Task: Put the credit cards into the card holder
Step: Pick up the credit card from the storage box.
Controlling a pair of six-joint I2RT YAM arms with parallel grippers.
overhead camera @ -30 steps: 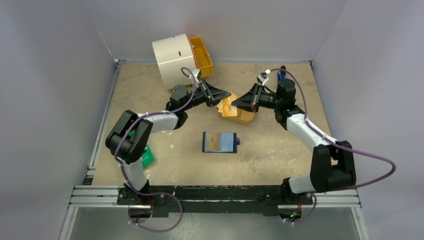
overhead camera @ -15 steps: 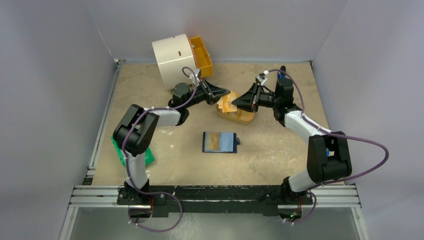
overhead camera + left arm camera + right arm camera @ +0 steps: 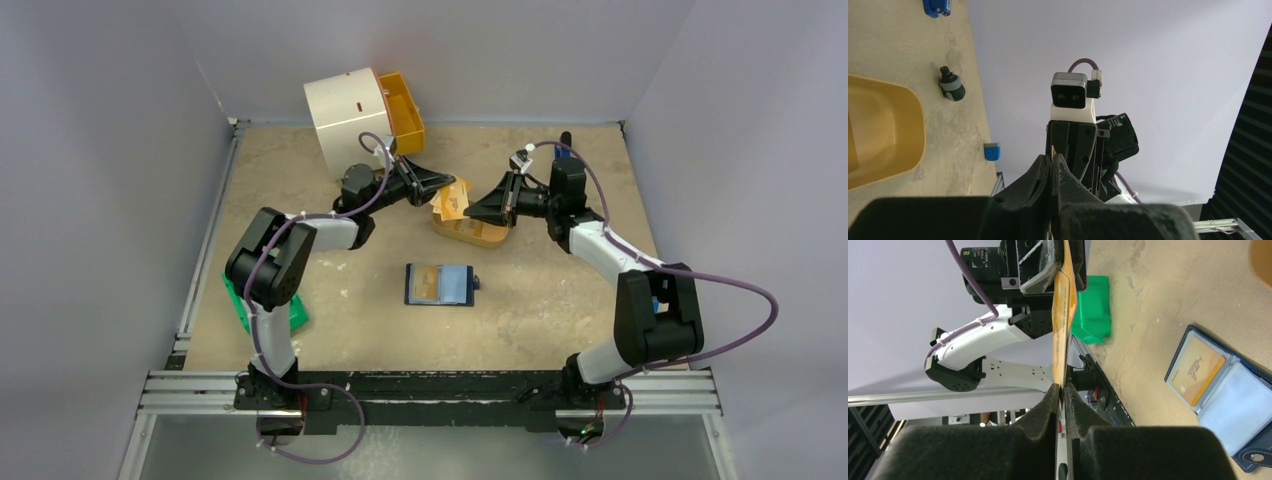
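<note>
Several orange credit cards (image 3: 458,198), fanned out, hang in the air above the orange oval tray (image 3: 478,235), edge-on in the right wrist view (image 3: 1060,315). My left gripper (image 3: 449,186) is shut on their left end, with a thin sliver of card between the fingers (image 3: 1052,162). My right gripper (image 3: 471,211) is shut on the opposite end (image 3: 1062,390). The card holder (image 3: 440,284) lies open and flat on the table in front of both, navy with pale blue pockets (image 3: 1233,395). Another credit card (image 3: 1195,370) sits in its left pocket.
A white drum (image 3: 345,115) and an orange bin (image 3: 405,105) stand at the back. A green box (image 3: 290,315) lies by the left arm's base. Small blue pieces (image 3: 992,151) and a black-and-grey knob (image 3: 951,86) lie beyond the tray.
The left gripper has carried the cards a little down. The right gripper has closed onto the cards' free end. The left arm's elbow has swung inward.
</note>
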